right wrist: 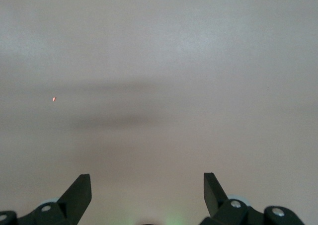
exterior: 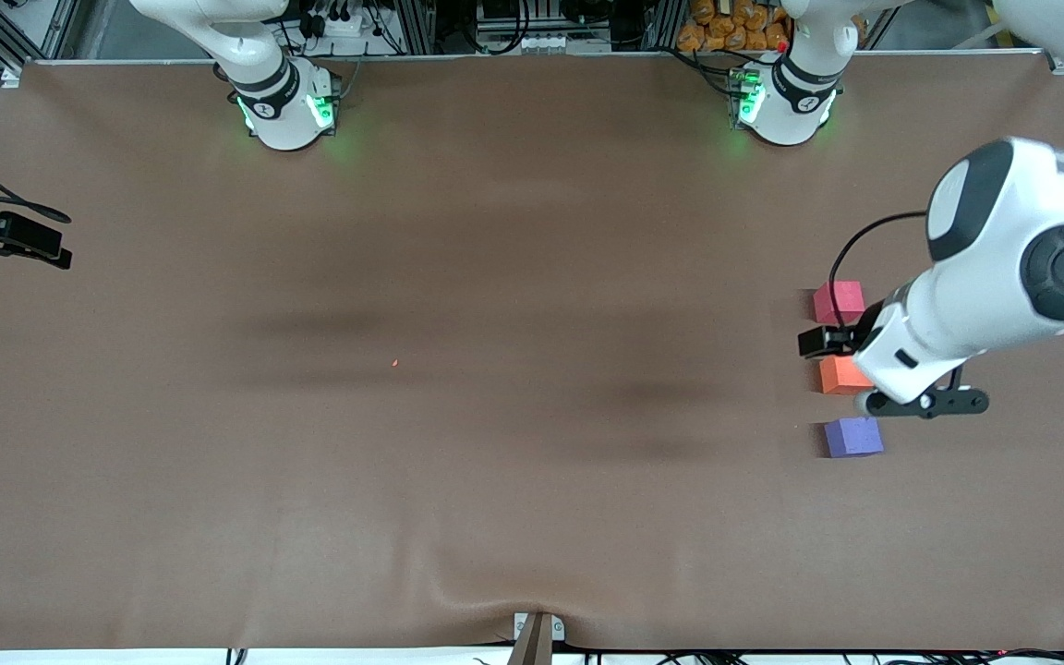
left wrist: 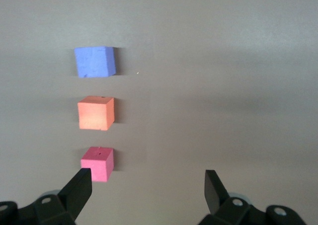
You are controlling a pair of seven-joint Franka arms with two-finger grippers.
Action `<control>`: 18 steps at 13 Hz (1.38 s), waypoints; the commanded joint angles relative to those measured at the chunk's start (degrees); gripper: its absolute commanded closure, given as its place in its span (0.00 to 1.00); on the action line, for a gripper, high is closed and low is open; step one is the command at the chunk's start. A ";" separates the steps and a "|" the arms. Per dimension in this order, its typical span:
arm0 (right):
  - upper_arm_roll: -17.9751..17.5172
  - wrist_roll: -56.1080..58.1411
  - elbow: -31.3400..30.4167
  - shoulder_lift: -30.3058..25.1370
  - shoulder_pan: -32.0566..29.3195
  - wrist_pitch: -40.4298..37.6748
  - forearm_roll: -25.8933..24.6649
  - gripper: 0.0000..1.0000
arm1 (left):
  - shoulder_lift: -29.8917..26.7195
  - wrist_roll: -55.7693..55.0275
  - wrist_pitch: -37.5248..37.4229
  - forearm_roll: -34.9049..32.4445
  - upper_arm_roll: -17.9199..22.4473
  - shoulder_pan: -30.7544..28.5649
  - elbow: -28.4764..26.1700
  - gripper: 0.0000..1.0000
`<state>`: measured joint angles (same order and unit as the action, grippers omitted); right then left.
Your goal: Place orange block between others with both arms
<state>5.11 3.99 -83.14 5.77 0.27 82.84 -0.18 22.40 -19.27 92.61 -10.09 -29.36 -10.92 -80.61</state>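
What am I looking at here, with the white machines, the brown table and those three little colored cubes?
Two white robot arms stand at a brown table. One picture looks down from above; the other two come from cameras on each arm's wrist. Toward the left arm's end sit three foam cubes in a row: pinkish-red cube, orange block between, purple-blue cube. The left gripper hangs over them, open, holding nothing. The right gripper waits over bare table, open and empty too.
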 commanded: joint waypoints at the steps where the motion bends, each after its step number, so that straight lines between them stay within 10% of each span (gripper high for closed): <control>1: -0.36 0.41 1.04 -1.02 0.08 -0.49 -1.22 0.00 | -4.45 -0.07 -2.69 0.60 -0.52 -1.20 -0.25 0.00; 10: -0.63 0.58 7.11 -1.99 0.26 -18.14 -1.13 0.00 | -16.15 3.70 -4.89 1.65 0.01 -7.17 -0.34 0.00; 16: -0.27 0.85 1.85 -2.25 2.10 -14.31 -1.22 0.00 | -19.23 9.69 -5.78 2.09 0.79 -8.85 -0.52 0.00; 18: -0.27 0.85 -0.09 -2.60 2.10 -9.48 -1.22 0.00 | -21.07 11.35 -5.86 3.66 7.96 -3.79 -1.92 0.00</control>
<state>4.67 4.11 -80.72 4.34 1.87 70.08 -0.18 4.54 -10.58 87.35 -8.77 -26.92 -18.02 -80.25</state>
